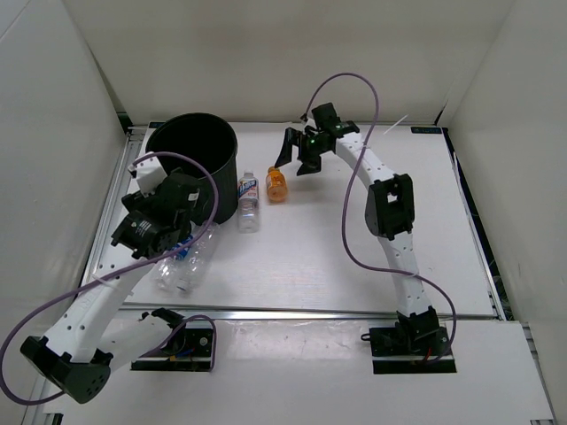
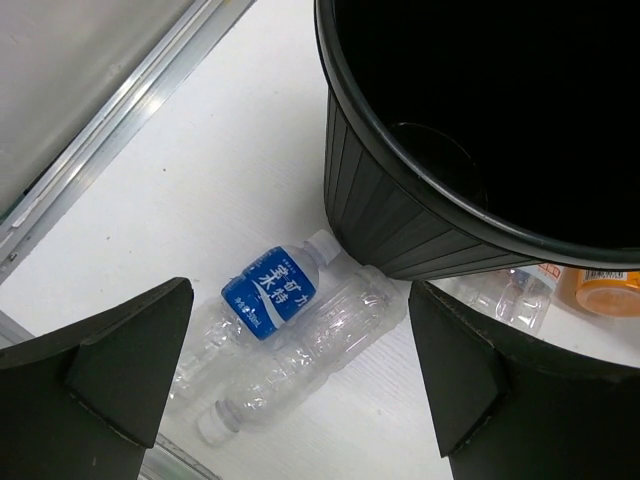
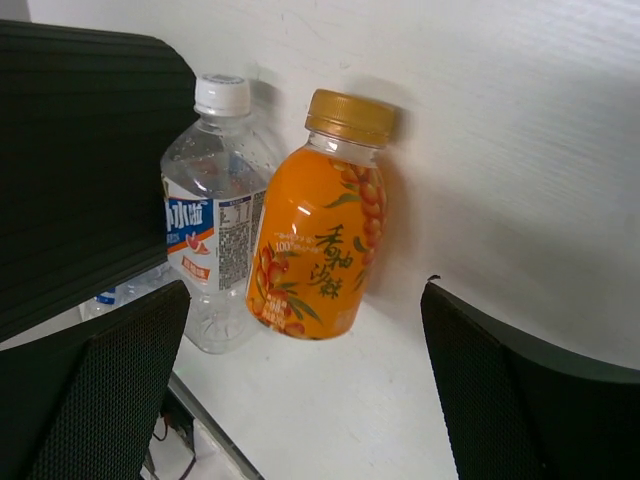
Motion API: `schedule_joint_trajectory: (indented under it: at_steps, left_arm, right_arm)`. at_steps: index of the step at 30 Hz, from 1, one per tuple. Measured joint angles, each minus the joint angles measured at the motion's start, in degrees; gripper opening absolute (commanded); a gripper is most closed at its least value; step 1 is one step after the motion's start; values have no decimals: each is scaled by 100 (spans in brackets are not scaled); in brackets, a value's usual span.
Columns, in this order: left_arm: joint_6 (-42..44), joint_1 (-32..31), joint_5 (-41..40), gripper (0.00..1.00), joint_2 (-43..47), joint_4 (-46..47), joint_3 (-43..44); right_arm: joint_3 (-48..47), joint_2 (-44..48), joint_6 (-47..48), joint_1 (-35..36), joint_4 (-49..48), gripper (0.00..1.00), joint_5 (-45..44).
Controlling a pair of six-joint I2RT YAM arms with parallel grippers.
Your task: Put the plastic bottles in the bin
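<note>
The black ribbed bin (image 1: 190, 155) stands at the far left of the table. Two clear plastic bottles, one with a blue label (image 2: 270, 290) and one bare (image 2: 320, 350), lie side by side against its base (image 2: 400, 220). My left gripper (image 2: 300, 400) hovers open above them (image 1: 188, 258), touching nothing. A white-labelled bottle (image 1: 248, 202) and a short orange bottle (image 1: 276, 184) lie right of the bin. The open right gripper (image 1: 299, 157) sits just beyond the orange bottle (image 3: 320, 250), which lies apart from its fingers, beside the white-labelled bottle (image 3: 210, 240).
White walls enclose the table on the left, back and right. A metal rail (image 1: 310, 312) runs along the near edge and another (image 2: 110, 130) along the left side. Purple cables (image 1: 354, 97) loop from both arms.
</note>
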State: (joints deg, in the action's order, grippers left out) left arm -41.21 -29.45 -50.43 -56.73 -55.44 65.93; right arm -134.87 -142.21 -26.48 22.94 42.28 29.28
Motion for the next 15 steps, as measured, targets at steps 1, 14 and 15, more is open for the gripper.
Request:
schedule_joint_trajectory:
  at_steps: [1,14,15]
  left_arm:
    - [0,0,-20,100,-9,-42,61]
    - [365,0,-638,100,549,-151,741]
    - [396,0,-645,100,551,-160,774]
  right_arm:
    - [-2,-52,2,59,-4,100,-24]
    - [-15,-562,-164,212,-177,100,-210]
    - [-15,-568,-181,223,-208,100,-210]
